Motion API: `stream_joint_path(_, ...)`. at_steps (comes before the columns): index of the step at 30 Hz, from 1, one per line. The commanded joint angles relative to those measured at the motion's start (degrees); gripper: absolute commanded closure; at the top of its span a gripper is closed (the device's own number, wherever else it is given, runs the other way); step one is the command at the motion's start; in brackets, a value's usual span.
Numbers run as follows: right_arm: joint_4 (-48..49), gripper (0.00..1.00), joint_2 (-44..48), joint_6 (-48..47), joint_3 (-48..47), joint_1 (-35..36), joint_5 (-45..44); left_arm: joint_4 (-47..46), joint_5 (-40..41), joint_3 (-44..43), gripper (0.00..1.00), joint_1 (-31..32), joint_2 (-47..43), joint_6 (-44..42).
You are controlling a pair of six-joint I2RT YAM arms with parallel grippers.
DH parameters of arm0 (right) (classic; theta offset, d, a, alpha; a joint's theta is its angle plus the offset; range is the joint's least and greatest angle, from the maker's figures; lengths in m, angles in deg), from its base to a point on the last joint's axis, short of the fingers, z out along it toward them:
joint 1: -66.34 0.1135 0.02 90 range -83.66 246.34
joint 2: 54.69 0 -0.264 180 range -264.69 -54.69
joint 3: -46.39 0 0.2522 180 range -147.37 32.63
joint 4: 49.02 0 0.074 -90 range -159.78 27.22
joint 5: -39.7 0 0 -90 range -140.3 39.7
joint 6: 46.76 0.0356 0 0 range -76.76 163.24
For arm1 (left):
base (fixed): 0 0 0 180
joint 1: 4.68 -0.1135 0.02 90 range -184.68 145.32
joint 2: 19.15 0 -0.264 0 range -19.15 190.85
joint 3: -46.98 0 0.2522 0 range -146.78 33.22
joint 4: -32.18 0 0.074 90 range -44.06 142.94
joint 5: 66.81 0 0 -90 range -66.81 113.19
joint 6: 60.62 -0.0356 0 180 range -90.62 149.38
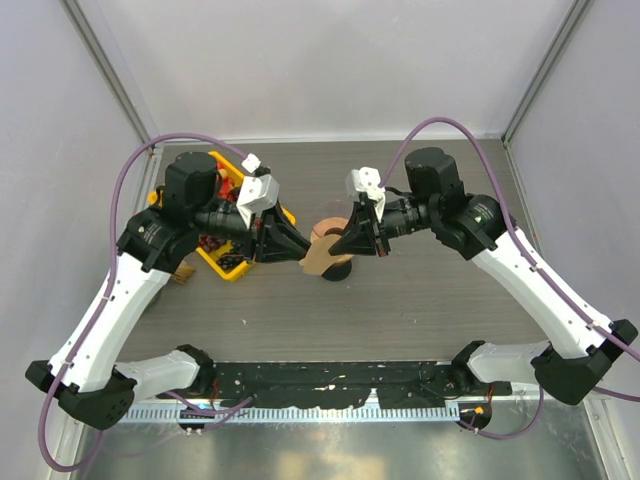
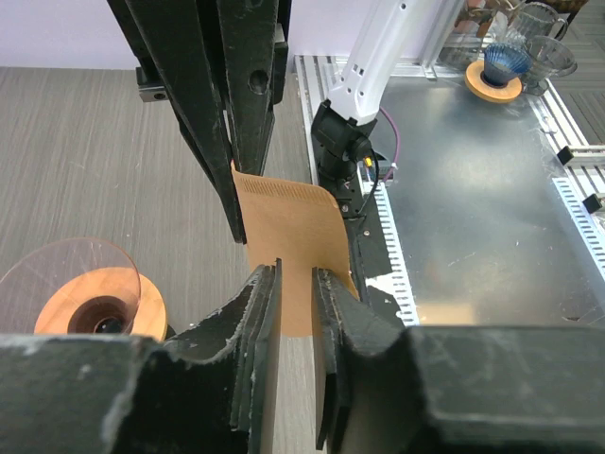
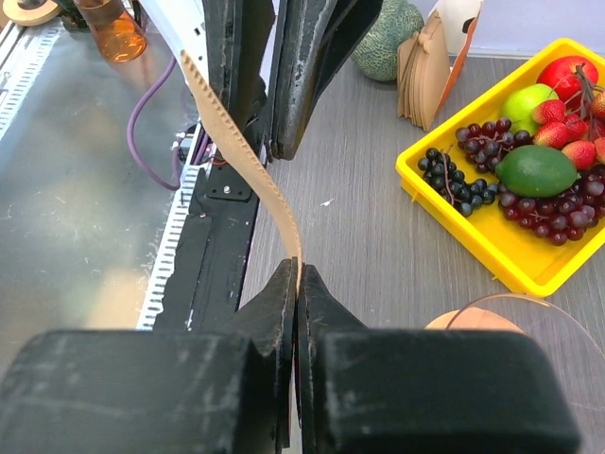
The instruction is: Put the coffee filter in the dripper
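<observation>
Filter (image 2: 288,236): tan-brown, fine ribbing along one edge.
Dripper (image 2: 90,303): clear cone, light-wood ring, dark centre.
Tray (image 3: 463,232): bright yellow.
Grapes (image 3: 446,177): near-black purple.
Oval fruit (image 3: 536,170): green.
Apple (image 3: 525,99): pale green.
Strawberries (image 3: 556,113): red.
Melon (image 3: 383,43): dull green, darker stripes.
Table (image 1: 400,310): grey-brown, streaked grain.
Arms (image 1: 120,300): white links, black joints.
Cables (image 3: 131,123): purple.

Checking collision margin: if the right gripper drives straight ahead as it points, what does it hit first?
Most likely the left gripper, which faces it head-on just past the filter that the right gripper is shut on. The gap between them is hard to judge.
</observation>
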Motion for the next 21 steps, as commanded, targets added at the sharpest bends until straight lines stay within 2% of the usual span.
stream_joint_path(1,2.64,0.95,0.12,0.35,-1.49,0.33,-0.31,-5.34,1.47,0.35,0.71,0.27,-0.9,4.13)
stream_joint_path(5,2.64,0.95,0.2,0.27,-1.05,0.33,-0.31,-6.4,2.18,1.14,0.71,0.27,-0.98,6.25)
stream_joint_path(7,2.64,0.95,0.55,-0.43,-0.61,0.33,-0.14,-4.74,2.97,1.32,0.68,0.09,-1.42,4.68)
stream_joint_path(9,2.12,0.95,1.17,-1.31,-0.61,0.33,-0.22,-3.41,1.4,1.58,0.66,-2.44,-1.86,4.75)
stream_joint_path(11,0.28,0.95,2.05,-3.06,-0.52,0.33,-0.4,-2.89,-4.74,2.46,0.68,-8.14,-1.95,6.33)
stream_joint_path(13,-1.48,0.95,2.66,-4.64,-0.26,0.33,-0.57,7.07,-6.52,0.54,0.68,-12.11,-1.51,-2.4)
stream_joint_path(15,-2.36,0.95,3.1,-5.53,0.27,0.33,-0.4,18.6,-5.91,-3.58,0.66,-12.13,-0.99,-16.02)
stream_joint_path(21,-4.39,0.95,2.76,-8.25,-0.69,0.59,0.48,19.1,-6.08,-5.36,0.59,-10.37,-0.81,-15.12)
